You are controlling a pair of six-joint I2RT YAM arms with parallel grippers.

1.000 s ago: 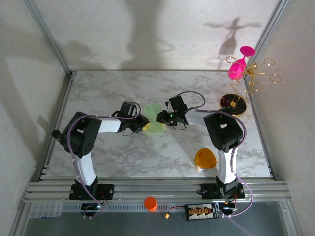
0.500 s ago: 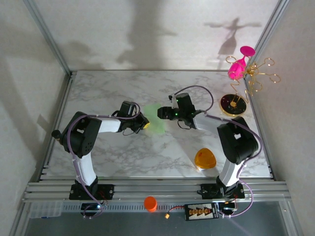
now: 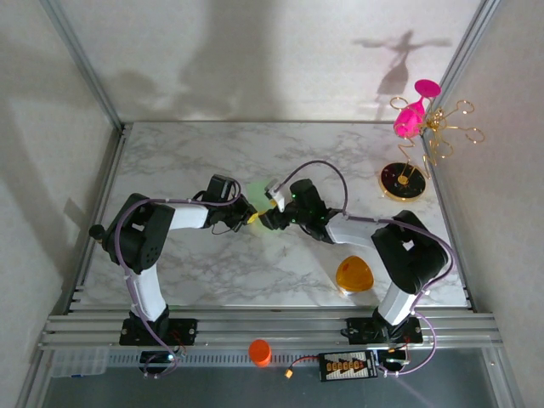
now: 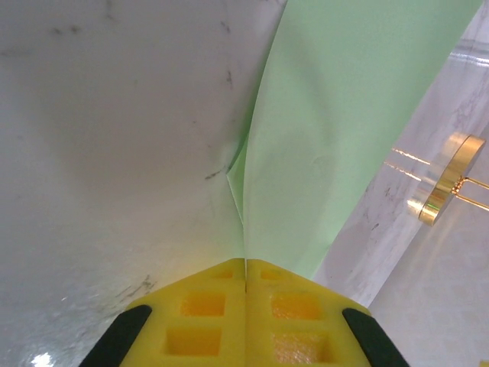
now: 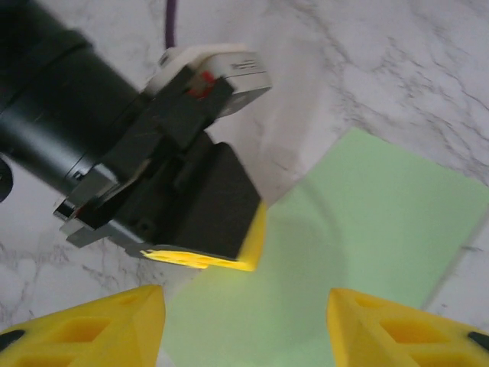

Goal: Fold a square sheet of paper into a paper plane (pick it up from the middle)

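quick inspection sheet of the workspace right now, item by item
surface: marble table, no spills seen
job's things: green paper mid-table, creased, gripped
clutter: orange rounded triangle; gold wire stand with pink glasses; orange cup off the table, near edge
grippers: left gripper shut on the green paper; right gripper open, fingers over the paper
cables: purple cables along both arms, no snag seen
surroundings: white walls, metal frame
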